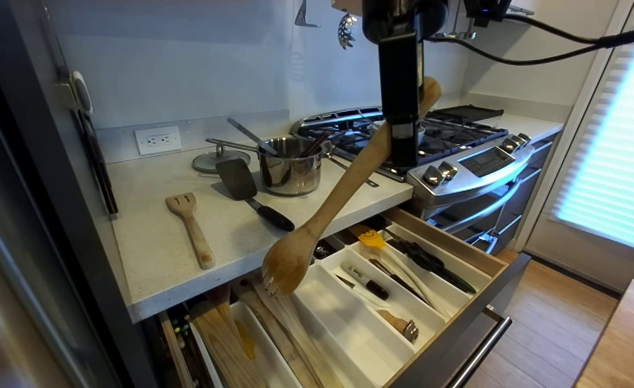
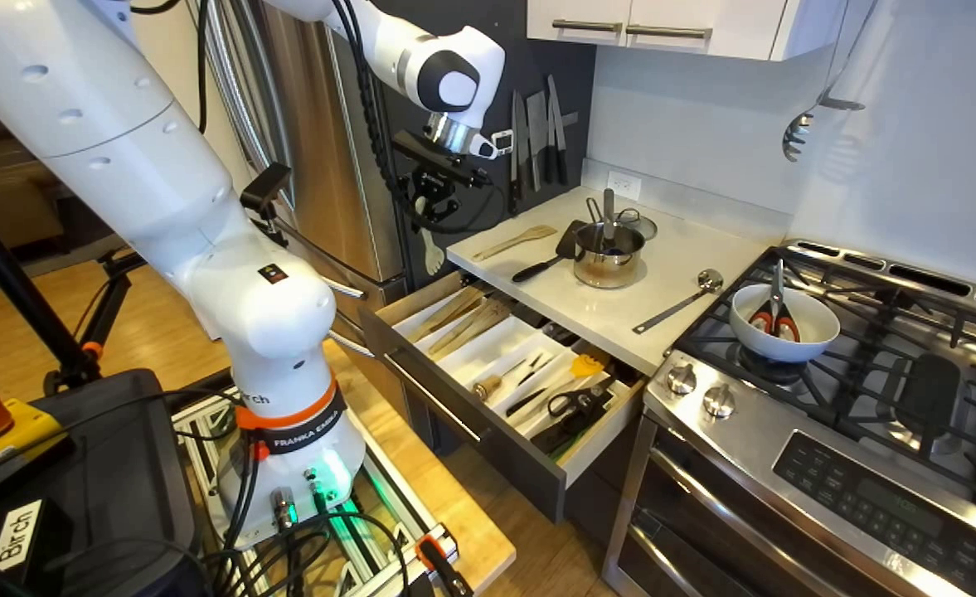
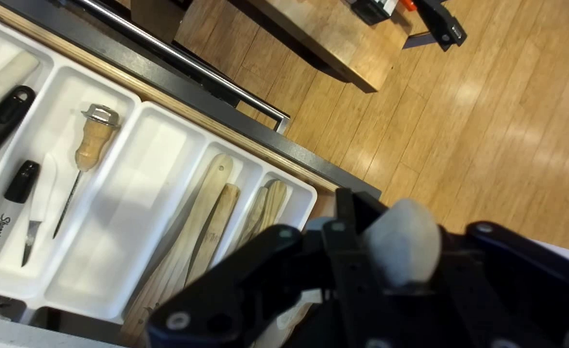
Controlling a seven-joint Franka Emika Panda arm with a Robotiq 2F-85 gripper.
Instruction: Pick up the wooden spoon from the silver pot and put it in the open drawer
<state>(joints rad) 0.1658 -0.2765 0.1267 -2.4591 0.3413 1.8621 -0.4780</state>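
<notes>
The wooden spoon [image 1: 287, 261], with a notched tip to its oval bowl, hangs tilted, bowl down, above the open drawer [image 1: 473, 323]. In an exterior view my gripper [image 1: 405, 148] is shut on its handle near the upper end. The spoon [image 2: 431, 253] and the drawer [image 2: 508, 468] show in an exterior view too. In the wrist view the blurred handle end [image 3: 405, 237] stands between my fingers. The silver pot [image 1: 291, 170] stands on the counter behind the drawer, with other utensil handles sticking out; it shows in an exterior view [image 2: 609, 269] too.
The drawer's white tray [image 3: 129, 217] holds wooden utensils, a marker and knives in its compartments. A slotted wooden spatula [image 1: 193, 231] and black turner [image 1: 238, 180] lie on the counter. A dark panel with knives [image 2: 537, 137] stands beside the gripper. A white bowl [image 2: 815, 319] sits on the stove.
</notes>
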